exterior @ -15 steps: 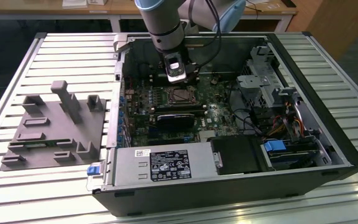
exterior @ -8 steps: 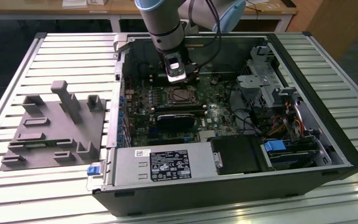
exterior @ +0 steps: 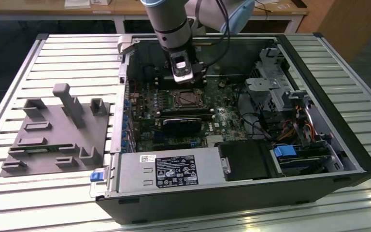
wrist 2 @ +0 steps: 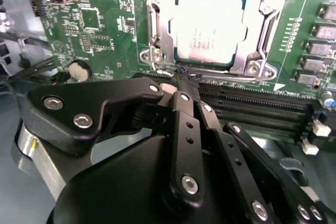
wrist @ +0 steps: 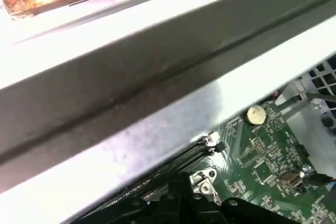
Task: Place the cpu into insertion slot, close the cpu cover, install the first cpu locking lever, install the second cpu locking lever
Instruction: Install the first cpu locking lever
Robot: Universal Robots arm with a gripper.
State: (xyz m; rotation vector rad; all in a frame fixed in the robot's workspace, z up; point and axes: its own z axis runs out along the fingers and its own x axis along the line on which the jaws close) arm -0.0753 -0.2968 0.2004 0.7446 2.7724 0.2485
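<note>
- Cpu (wrist 2: 207, 30) sits seated in the insertion slot (wrist 2: 157, 30), cpu cover (wrist 2: 257, 11) down over its edges.
- Gripper (wrist 2: 181, 80) hovers at the socket's edge, fingers pinched together, holding nothing visible.

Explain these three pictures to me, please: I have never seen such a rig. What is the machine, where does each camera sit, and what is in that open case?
The machine is one robot arm reaching down into an open computer case that lies on a slatted table. The exterior view looks at the whole scene from off the arm; both wrist views come from cameras riding near the arm's wrist.

In the second wrist view the black gripper has its jaws closed, their tips at the edge of the socket. The cpu sits in the slot, with the cover down over it. Long black memory slots lie beside it. A grey fixture stands on the table at the exterior view's left.
</note>
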